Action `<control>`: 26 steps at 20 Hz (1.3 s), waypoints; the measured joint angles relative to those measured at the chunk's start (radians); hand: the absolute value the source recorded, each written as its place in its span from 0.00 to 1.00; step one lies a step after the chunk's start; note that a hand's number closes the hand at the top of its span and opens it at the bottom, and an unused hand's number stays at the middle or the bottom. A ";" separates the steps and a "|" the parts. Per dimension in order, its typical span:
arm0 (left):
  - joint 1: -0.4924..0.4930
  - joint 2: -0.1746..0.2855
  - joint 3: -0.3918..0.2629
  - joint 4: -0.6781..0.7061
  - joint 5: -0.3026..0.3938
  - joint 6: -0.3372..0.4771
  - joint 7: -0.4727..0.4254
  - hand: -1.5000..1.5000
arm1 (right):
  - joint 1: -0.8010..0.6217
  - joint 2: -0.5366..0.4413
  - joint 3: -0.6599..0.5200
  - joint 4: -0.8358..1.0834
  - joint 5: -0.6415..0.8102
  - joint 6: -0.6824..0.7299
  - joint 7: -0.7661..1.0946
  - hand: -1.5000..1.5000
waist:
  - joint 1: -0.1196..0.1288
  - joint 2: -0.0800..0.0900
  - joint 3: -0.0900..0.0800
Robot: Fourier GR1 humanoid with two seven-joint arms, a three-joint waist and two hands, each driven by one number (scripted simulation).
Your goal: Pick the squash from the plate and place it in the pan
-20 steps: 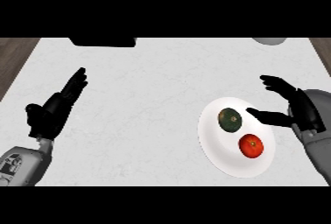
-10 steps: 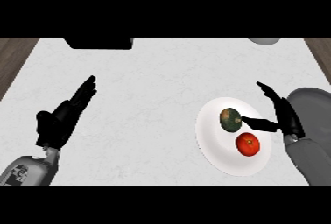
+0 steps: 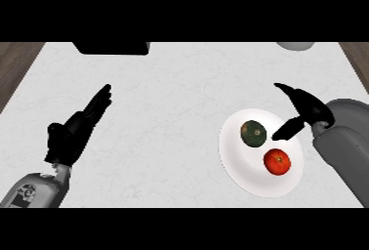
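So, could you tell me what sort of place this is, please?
Most likely a kitchen counter: a pale, marbled worktop, with a white plate on it holding a dark green squash and a red tomato.

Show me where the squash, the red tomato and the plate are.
squash [image 3: 253,134], head view, middle of its dark green top.
tomato [image 3: 277,161], head view, middle of its red skin.
plate [image 3: 243,168], head view, bare white part near its left rim.
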 measured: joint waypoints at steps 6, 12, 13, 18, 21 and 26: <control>0.022 0.006 0.009 -0.021 -0.007 -0.009 0.000 0.50 | -0.154 0.057 0.038 0.015 -0.058 0.305 0.239 0.00 | 0.005 0.000 0.001; 0.023 -0.010 0.040 -0.005 -0.021 -0.023 -0.001 0.50 | -0.200 0.156 0.032 0.013 -0.061 0.429 0.412 0.00 | -0.009 0.000 0.002; 0.029 -0.016 0.043 0.003 -0.028 -0.030 -0.010 0.50 | -0.199 0.163 0.026 0.012 -0.049 0.438 0.421 0.00 | -0.010 0.000 0.002; 0.033 -0.051 0.050 -0.016 -0.062 -0.034 0.016 0.50 | -0.165 0.202 0.008 -0.017 0.024 0.451 0.472 0.00 | -0.015 0.000 0.002; 0.046 -0.060 0.062 -0.021 -0.074 -0.048 0.012 0.50 | -0.144 0.208 0.003 -0.025 0.067 0.463 0.475 0.00 | -0.015 0.000 0.002; 0.052 -0.080 0.082 -0.040 -0.096 -0.068 0.030 0.50 | -0.097 0.223 -0.024 -0.055 0.125 0.481 0.477 0.00 | -0.016 0.000 0.003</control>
